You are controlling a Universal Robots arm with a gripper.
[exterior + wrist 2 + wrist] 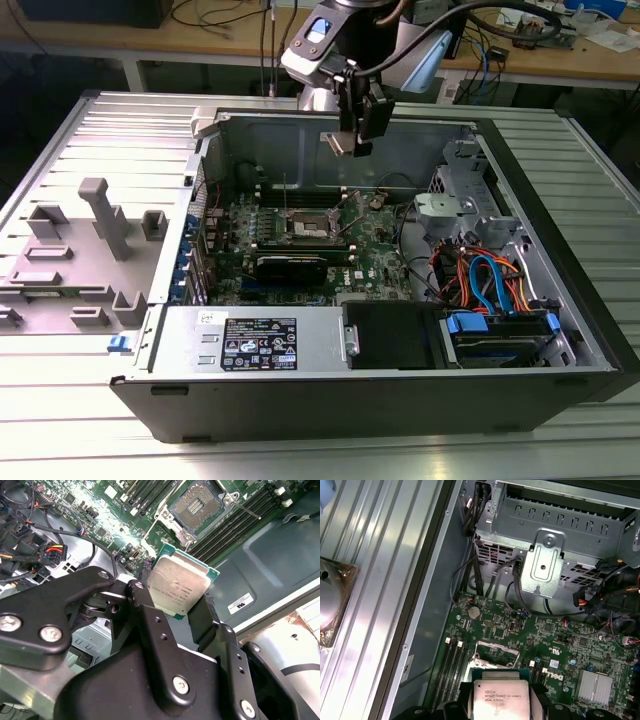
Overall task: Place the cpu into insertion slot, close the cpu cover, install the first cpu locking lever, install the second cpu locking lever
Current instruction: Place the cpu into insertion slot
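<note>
Counting from the exterior view's left, there is one grey fixture [95, 230] with several uprights on the ribbed metal surface [60, 440]. Next comes one open computer case [560, 250], and inside it one green motherboard [375, 262] carrying one long black expansion card [300, 266] and one insertion slot [312, 226]. Above and behind the slot hangs the one tool [352, 145]. Its two fingers [146, 572] are closed on opposite edges of the single cpu [182, 580], which is in the air, apart from the board, metal top toward the wrist cameras. Further to the exterior view's right lies one bundle of blue and orange cables [490, 285]. In the second wrist view the slot [495, 655] shows its contacts bare. The cpu cover stands open. Memory slots [240, 520] run along two sides of the slot, too close together to count. I see three risks. The grip is a thin edge pinch, so a jolt could drop the chip onto the bare contacts. A tilted or turned chip would meet the slot corner-first and bend them. The fingers reach past the chip's sides, so they could strike the slot's metal rim or the nearby memory slots.
</note>
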